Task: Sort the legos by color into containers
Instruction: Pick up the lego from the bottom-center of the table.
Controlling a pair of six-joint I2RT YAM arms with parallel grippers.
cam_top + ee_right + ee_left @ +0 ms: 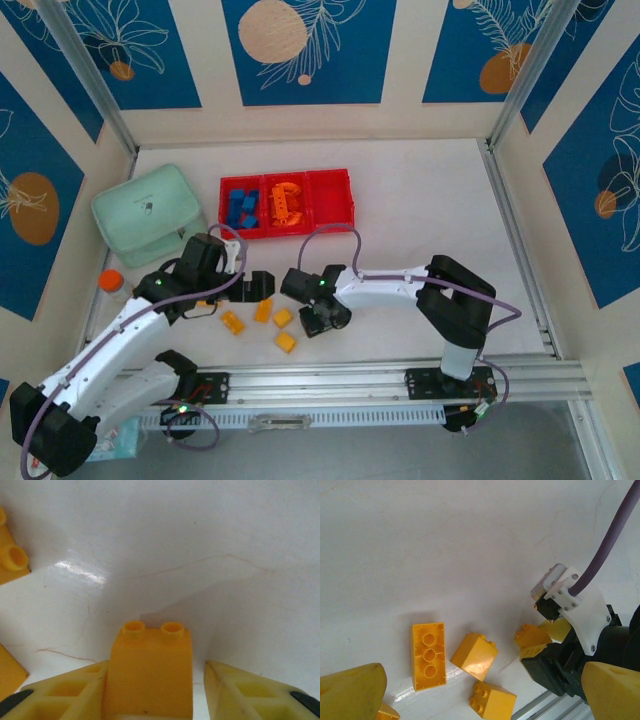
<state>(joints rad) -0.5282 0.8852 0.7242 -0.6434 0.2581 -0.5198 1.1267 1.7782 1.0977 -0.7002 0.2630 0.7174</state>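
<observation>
Worktop (420,210) white and scuffed, walled on three sides. Mint green box (147,212) sat at far left, lid on, no part of the job. Red tray (328,200) lay beside it toward the middle: blue bricks (240,208) in the compartment nearest the box, orange bricks (284,202) in the middle one, the third bare. Judged the bare one to be meant for yellow. Left end effector (258,287) hung over the near worktop, jaws wide apart, holding nothing. Right end effector (325,318) was down at the surface just beside it, jaws either side of one yellow brick (150,675), studs pointing sideways. One finger (65,690) lay against the brick's side; the other finger (250,690) showed a gap, so not clamped. Loose yellow bricks (283,317), four by my count, lay close together on the worktop between the two end effectors. Step in hand, by my reading: gripping this brick. To do it well, close until both fingers bear flat on opposite sides, avoid nudging it sideways, lift straight up clear of the neighbours, then carry it to the bare compartment and release low.
</observation>
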